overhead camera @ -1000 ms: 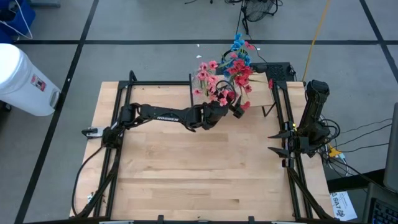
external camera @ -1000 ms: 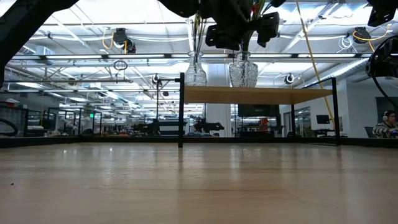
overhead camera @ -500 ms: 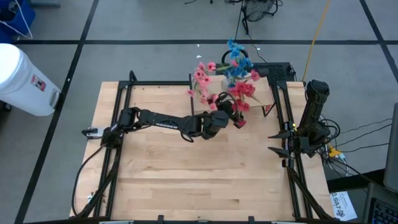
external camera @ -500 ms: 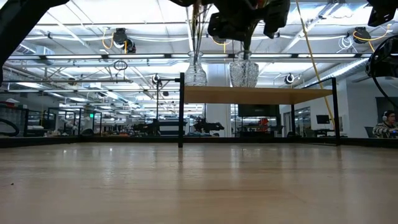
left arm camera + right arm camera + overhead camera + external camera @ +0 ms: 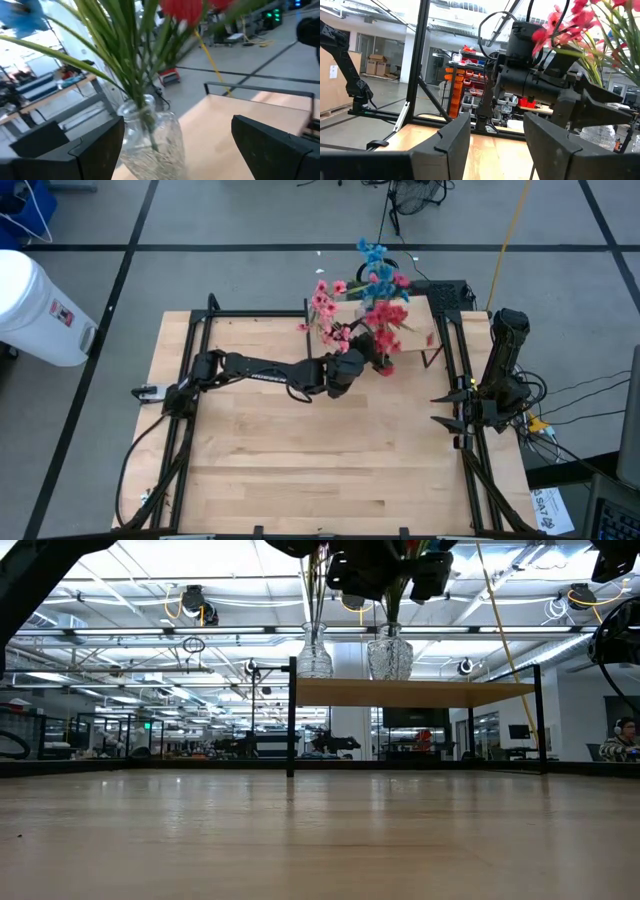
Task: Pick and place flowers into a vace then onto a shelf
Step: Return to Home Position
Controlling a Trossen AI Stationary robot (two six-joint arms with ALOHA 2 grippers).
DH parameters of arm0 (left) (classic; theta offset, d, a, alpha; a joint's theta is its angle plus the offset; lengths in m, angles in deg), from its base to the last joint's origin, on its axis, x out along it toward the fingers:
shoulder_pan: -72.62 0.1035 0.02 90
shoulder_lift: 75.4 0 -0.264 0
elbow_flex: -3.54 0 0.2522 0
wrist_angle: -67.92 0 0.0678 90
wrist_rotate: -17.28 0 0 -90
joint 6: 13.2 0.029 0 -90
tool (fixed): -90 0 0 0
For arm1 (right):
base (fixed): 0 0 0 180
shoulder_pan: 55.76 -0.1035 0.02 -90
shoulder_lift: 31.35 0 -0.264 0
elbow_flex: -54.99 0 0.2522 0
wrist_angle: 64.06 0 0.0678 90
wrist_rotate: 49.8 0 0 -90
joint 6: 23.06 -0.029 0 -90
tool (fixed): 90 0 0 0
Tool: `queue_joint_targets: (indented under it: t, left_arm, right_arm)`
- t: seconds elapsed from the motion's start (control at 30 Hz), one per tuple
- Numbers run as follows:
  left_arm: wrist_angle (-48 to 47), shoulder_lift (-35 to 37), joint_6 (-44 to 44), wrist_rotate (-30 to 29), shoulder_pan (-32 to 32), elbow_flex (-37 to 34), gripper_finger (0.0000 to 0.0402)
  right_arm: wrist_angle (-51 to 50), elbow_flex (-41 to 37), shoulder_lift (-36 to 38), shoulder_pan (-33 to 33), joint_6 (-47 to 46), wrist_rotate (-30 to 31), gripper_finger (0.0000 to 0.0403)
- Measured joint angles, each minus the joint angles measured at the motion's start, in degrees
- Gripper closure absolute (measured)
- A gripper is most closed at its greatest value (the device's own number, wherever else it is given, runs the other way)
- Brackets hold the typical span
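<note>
On the shelf, two glass vases, flowers upright in both. Just beside the red-and-blue bunch, the left gripper, fingers spread wide, pinching nothing. Best eased straight back and level — clear of stems and glass — before folding home; no sideways sweep, for fear of tipping a vase. At the right edge of the table, the right gripper, parted too, empty.
</note>
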Motion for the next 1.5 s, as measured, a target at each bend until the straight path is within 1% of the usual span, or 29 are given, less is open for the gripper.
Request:
queue_joint_targets:
  t: [0.07, 0.23, 0.43, 0.5, 0.77, 0.87, 0.97, 1.13, 1.33, 1.43, 1.5]
  left_arm:
    - [1.3, 0.0, 1.9, -1.1, 0.4, 0.0, 0.0034]
    - [1.6, 0.0, 3.4, -1.8, 0.7, 0.0, 0.0034]
    - [1.6, 0.0, 6.0, -6.7, 0.3, 0.0, 0.0034]
    - [1.3, 0.0, 6.5, -7.0, 0.3, 0.0, 0.0034]
    - [-8.2, 0.0, 7.8, -8.1, -0.4, 0.0, 0.0034]
    - [-10.3, 0.0, 9.2, -9.0, -0.2, 0.0, 0.0034]
    - [-10.8, 0.0, 13.0, -9.3, 0.1, 0.0, 0.0034]
    - [-13.3, 0.0, 22.1, -10.2, 0.1, 0.0, 0.0034]
    - [-14.7, 0.0, 33.5, -14.8, 0.1, 0.0, 0.0034]
    - [-16.7, 0.0, 36.7, -15.1, 0.1, 0.0, 0.0034]
    - [-17.8, 0.0, 36.9, -15.2, 0.0, 0.0, 0.0034]
  right_arm:
    - [0.0, 0.0, 0.0, 0.0, 0.0, 0.0, 0.0227]
    - [0.0, 0.0, 0.0, 0.0, 0.0, 0.0, 0.0228]
    - [0.0, 0.0, 0.0, 0.0, 0.0, 0.0, 0.0225]
    - [0.0, 0.0, 0.0, 0.0, 0.0, 0.0, 0.0227]
    - [0.0, 0.0, 0.0, 0.0, 0.0, 0.0, 0.0225]
    - [0.0, 0.0, 0.0, 0.0, 0.0, 0.0, 0.0225]
    - [0.0, 0.0, 0.0, 0.0, 0.0, 0.0, 0.0228]
    - [0.0, 0.0, 0.0, 0.0, 0.0, 0.0, 0.0228]
    - [0.0, 0.0, 0.0, 0.0, 0.0, 0.0, 0.0226]
    - [0.0, 0.0, 0.0, 0.0, 0.0, 0.0, 0.0228]
    - [0.0, 0.0, 0.0, 0.0, 0.0, 0.0, 0.0229]
